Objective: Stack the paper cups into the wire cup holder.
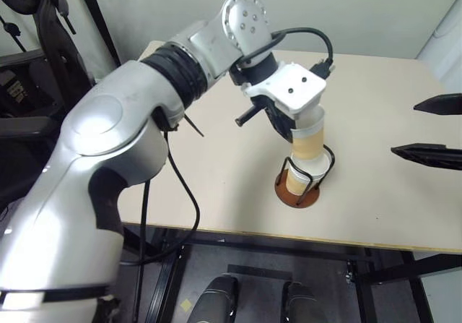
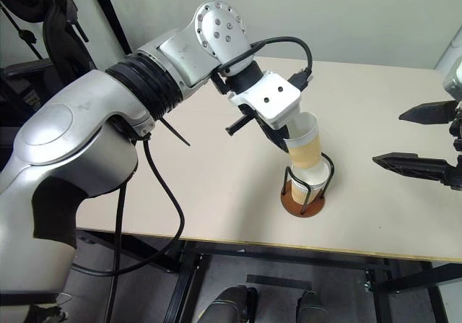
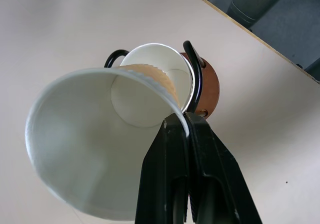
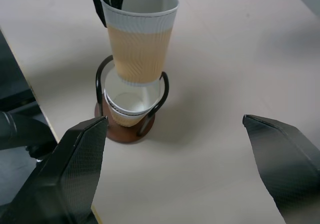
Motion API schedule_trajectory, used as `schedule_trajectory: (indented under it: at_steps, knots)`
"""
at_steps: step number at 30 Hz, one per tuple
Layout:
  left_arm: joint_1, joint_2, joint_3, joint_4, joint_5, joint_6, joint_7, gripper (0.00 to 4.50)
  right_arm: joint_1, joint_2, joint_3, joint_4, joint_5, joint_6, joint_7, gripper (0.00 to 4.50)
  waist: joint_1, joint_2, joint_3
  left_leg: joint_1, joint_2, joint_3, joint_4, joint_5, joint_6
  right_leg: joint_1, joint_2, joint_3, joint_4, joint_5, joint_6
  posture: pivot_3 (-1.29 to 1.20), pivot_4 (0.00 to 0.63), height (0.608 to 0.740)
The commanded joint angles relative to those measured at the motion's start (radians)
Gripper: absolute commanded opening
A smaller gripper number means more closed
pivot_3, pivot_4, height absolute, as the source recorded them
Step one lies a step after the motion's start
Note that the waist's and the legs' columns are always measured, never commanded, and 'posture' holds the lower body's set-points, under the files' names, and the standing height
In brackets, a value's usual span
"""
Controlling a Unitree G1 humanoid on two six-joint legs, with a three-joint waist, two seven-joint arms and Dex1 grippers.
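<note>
Near the bench's front edge the holder already keeps at least one cup, and the left claw — clamped on the rim of another cup — has its base entering that nest, while the right claw, spread wide and empty, hangs well apart by the right edge — release remains.

We see a beige table on a black metal frame, pale wall behind the table, grey floor beneath it, dark equipment left of it.
</note>
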Motion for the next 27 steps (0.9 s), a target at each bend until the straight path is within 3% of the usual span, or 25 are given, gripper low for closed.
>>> schedule_trajectory:
  at_steps: [1,27]
  knots:
    - [-0.025,-0.006,0.033,0.004,-0.009,-0.01,-0.03,0.06,-0.001,-0.001,-0.063,-0.016,0.018,0.012,-0.017,4.5,0.001,0.0,0.0,0.0,0.0,0.0,0.0,0.0,0.0,0.0,-0.001,0.001,0.0,0.0,0.0,0.0,0.15,0.74]
    - [0.025,-0.071,0.046,0.033,0.04,-0.05,-0.03,0.06,0.029,-0.009,-0.146,-0.041,0.076,0.092,-0.054,4.5,0.007,0.0,0.0,0.0,0.0,0.001,0.0,-0.001,0.002,0.0,-0.001,0.001,-0.001,0.001,0.002,0.0,0.15,0.74]
